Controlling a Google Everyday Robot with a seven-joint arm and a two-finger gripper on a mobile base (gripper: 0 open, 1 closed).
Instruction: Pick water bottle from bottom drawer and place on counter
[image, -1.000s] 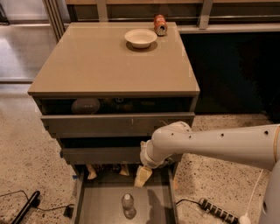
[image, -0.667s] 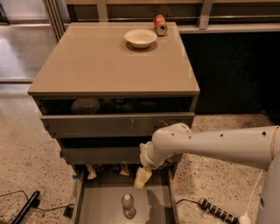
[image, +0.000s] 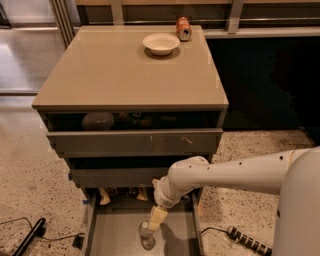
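Note:
The water bottle (image: 146, 238), small and clear, stands upright on the grey floor of the pulled-out bottom drawer (image: 117, 234), near its front. My gripper (image: 157, 219) hangs from the white arm just above and slightly right of the bottle's cap, reaching down into the drawer. It appears to touch or overlap the bottle's top, but it is open and does not hold it. The beige counter (image: 115, 70) tops the cabinet above.
A white bowl (image: 161, 43) and an orange-red soda can (image: 183, 28) sit at the counter's back. The two upper drawers (image: 135, 142) are partly open with objects inside. Small items lie at the bottom drawer's back (image: 120, 194). Cables and a power strip (image: 247, 240) lie on the floor.
The gripper has dropped lower and slightly left, down to the bottle's cap. The bottle and drawers have not moved.

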